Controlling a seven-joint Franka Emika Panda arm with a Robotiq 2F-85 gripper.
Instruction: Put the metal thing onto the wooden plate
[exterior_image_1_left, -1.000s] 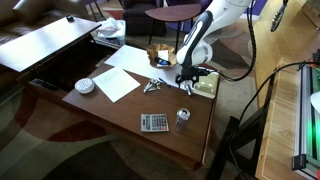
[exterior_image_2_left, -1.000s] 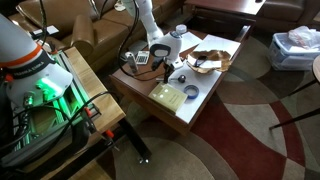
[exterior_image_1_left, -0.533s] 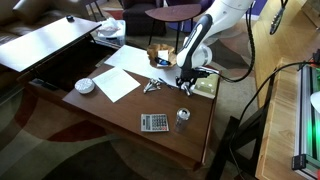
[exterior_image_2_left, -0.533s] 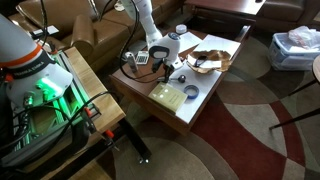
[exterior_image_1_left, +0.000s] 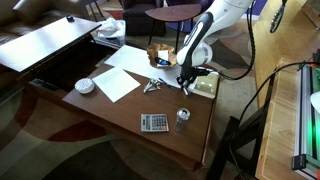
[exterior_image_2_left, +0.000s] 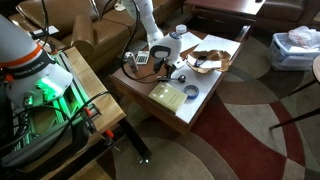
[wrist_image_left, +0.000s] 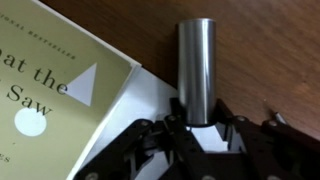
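Claw (wrist_image_left: 200, 135) seemingly grips the metal thing (wrist_image_left: 195, 70) beside a book (wrist_image_left: 50, 90); white bowl (exterior_image_1_left: 85, 86) sits well apart.

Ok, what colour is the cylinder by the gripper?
The metal thing is silver-grey; wrist view shows it best.

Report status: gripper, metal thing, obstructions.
Gripper jaws shut on metal thing. Metal thing over table wood, beside book. Book and paper close by jaws.

Soft indoor light; small, blurry frames; wrist view fairly sharp.
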